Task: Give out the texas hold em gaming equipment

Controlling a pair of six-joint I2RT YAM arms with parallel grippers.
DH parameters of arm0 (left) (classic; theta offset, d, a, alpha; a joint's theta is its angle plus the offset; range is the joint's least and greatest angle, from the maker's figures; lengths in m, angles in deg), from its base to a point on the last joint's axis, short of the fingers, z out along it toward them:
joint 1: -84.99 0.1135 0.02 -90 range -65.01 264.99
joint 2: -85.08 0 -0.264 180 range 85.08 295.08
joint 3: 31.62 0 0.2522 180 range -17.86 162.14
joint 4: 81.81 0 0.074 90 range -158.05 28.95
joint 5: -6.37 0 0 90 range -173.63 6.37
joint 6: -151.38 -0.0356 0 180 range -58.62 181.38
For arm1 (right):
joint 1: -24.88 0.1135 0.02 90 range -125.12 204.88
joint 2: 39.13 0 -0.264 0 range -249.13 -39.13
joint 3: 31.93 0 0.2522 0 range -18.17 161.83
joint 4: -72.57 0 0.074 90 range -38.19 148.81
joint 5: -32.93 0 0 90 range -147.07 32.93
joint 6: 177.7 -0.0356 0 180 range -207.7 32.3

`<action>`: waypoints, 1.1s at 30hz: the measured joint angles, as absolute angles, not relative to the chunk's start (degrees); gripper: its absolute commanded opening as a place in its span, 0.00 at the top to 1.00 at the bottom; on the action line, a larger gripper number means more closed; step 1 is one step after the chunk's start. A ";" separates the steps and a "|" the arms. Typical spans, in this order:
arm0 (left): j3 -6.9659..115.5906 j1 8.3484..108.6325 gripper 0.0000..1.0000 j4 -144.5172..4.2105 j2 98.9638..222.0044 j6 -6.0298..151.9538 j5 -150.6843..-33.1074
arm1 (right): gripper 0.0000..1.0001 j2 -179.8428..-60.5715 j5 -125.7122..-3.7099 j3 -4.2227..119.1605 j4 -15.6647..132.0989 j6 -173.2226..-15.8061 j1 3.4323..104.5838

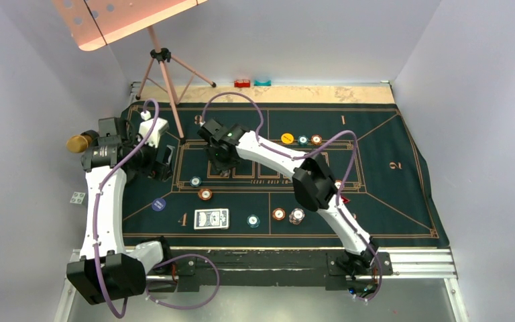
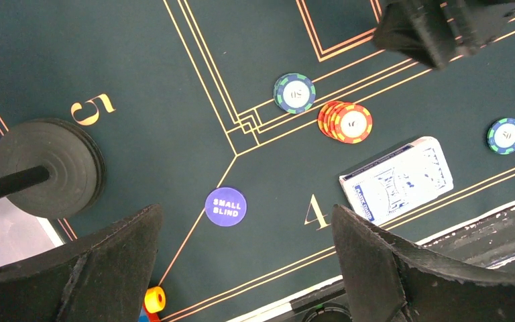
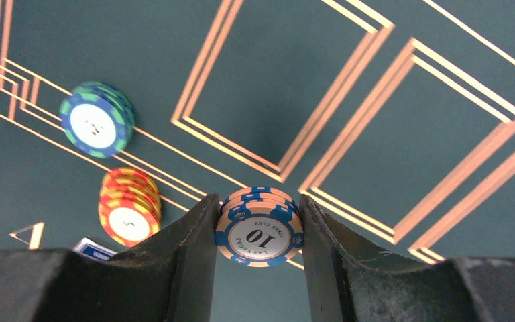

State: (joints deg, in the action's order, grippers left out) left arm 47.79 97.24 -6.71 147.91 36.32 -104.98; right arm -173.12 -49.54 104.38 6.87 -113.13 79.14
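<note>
As the half-shut right claw point(image 3: 258, 208) holds a chip stack point(image 3: 259, 238), left claw point(image 2: 247, 215) gaping empty, placement seems underway, calling for gentle lowering onto the felt mat point(image 3: 389, 100).

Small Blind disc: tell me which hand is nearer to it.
Left. The open left hand hangs just beyond the Small Blind disc; the right hand, gripping a chip stack, is over the mat centre, farther off.

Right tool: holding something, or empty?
Holding. The right tool is shut on a small stack of chips marked 10. In the wrist view both fingers press against its edges.
</note>
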 measured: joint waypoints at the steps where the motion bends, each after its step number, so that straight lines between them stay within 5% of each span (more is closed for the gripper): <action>1: 47.72 97.24 0.00 -6.84 147.91 36.37 -105.09 | 0.85 -174.67 -50.02 106.17 6.87 -113.09 79.29; 18: 46.44 97.26 0.00 -7.06 147.21 36.56 -106.05 | 0.80 -182.13 -53.39 110.41 10.67 -113.17 81.35; 28: 46.44 97.26 0.00 -6.71 146.79 36.54 -106.44 | 0.39 -182.23 -53.67 110.50 11.18 -113.39 81.50; 33: 46.41 97.26 0.00 -6.71 146.77 36.52 -106.40 | 0.30 -182.10 -54.06 110.50 11.98 -113.44 81.89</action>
